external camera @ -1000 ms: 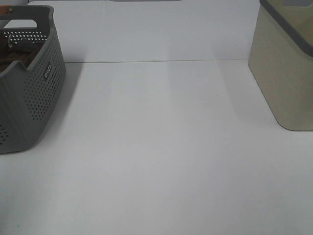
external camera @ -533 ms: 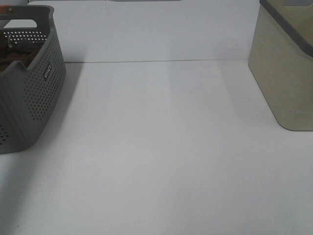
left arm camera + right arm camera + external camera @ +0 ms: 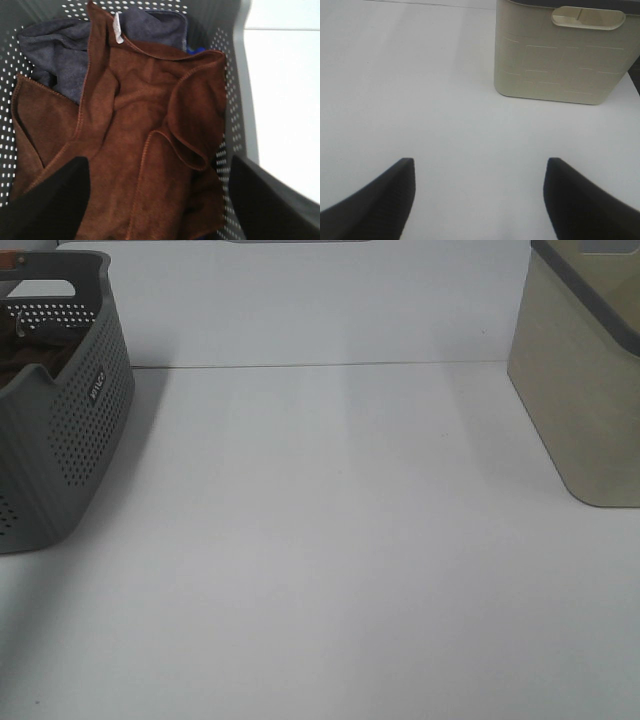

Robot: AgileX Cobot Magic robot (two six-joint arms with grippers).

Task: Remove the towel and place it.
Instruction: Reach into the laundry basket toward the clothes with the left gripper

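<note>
Almost nothing has moved in the high view over the last second: the grey perforated basket (image 3: 80,440) may have shifted a trace, and the beige bin (image 3: 580,410) and the bare white table (image 3: 330,540) look the same.

The towel (image 3: 140,140) lies crumpled in the basket, reddish-brown and plush, spread over a dark grey cloth (image 3: 60,55) that shows at one end. Its small white tag (image 3: 118,27) sits at the hem close to the basket wall.

The left fingers (image 3: 50,205) are spread wide above the towel and hold nothing. The right fingers (image 3: 375,200) are equally released over the table, with the bin ahead of them.

The towel looks soft, light and limp, so it will likely sag and trail when lifted. A raised fold (image 3: 187,145) near the middle seems the best place to pinch, since it stands proud and is clear of the grey cloth. A grasp near the tag risks catching that cloth too.
</note>
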